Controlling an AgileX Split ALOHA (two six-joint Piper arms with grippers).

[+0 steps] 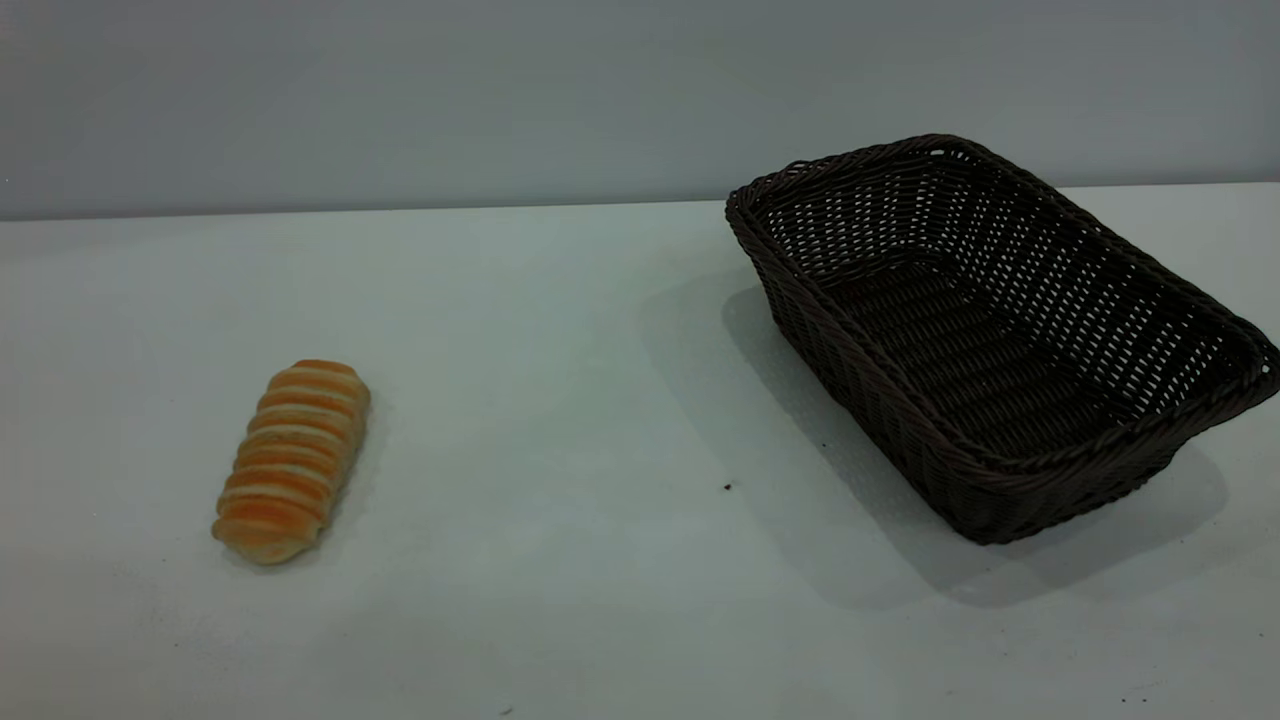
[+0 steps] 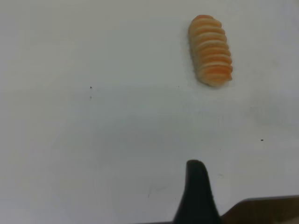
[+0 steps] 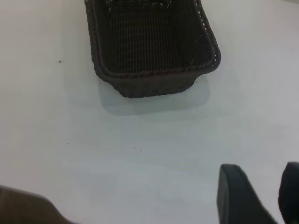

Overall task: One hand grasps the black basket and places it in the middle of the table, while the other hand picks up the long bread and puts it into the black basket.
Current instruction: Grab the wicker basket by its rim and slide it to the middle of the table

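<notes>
The black basket (image 1: 990, 340) stands empty on the right side of the table (image 1: 560, 400), set at an angle. It also shows in the right wrist view (image 3: 149, 46). The long bread (image 1: 292, 460) lies on the left side of the table, well apart from the basket, and shows in the left wrist view (image 2: 210, 50). Neither gripper shows in the exterior view. My left gripper (image 2: 197, 191) hangs above bare table, back from the bread and holding nothing. My right gripper (image 3: 261, 184) is part open and empty above the table, short of the basket's near end.
A grey wall runs behind the table's far edge (image 1: 400, 208). A few tiny dark specks (image 1: 727, 487) lie on the tabletop between the bread and the basket.
</notes>
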